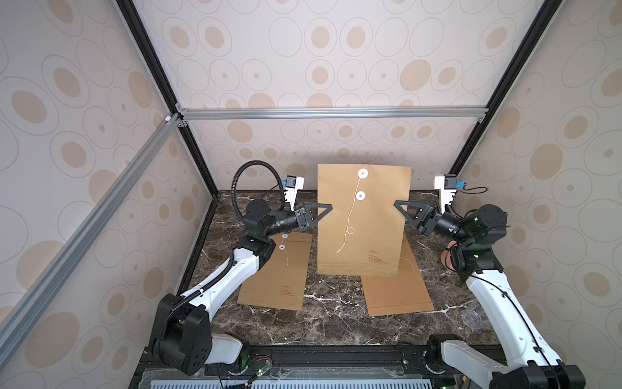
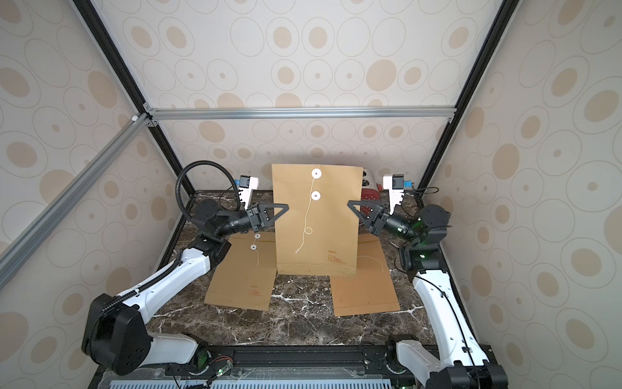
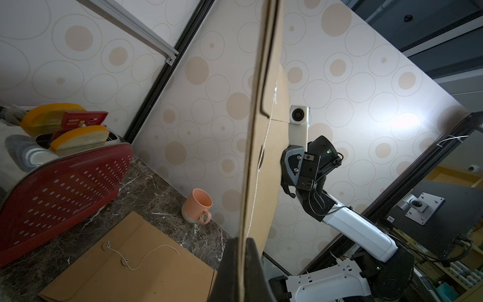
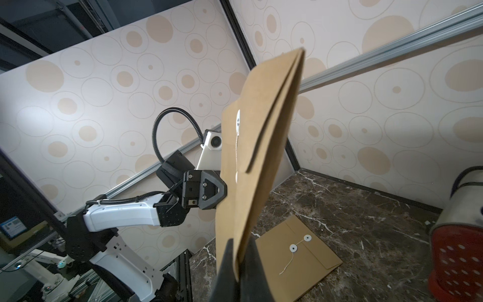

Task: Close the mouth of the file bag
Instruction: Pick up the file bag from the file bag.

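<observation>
Left pincer [image 1: 328, 207] and right pincer [image 1: 398, 204] closed on file bag [image 1: 367, 202] edges, frame centre; hold it upright, free one for string [image 1: 351, 210].

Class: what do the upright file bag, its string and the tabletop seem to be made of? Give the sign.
The file bag seems matte brown kraft paper: thin folded flap edges. Its string seems pale cotton twine, hanging limp. The tabletop is dark marble or marble-look: white veins, slight sheen.
</observation>
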Motion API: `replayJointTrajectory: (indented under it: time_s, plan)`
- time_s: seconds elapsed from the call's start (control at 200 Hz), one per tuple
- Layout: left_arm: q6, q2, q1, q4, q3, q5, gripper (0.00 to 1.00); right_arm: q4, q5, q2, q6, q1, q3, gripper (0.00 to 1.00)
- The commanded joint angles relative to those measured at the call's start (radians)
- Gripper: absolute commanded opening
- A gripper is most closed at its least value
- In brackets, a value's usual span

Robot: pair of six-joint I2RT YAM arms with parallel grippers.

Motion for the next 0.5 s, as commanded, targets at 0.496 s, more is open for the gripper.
replayJointTrajectory:
  time_s: [0.496]
  plan:
    - [0.711, -0.265, -0.066, -0.662, 0.084, -0.267, 0.0, -0.201, 0.511, -0.449, -0.255, 0.007, -0.367, 0.46]
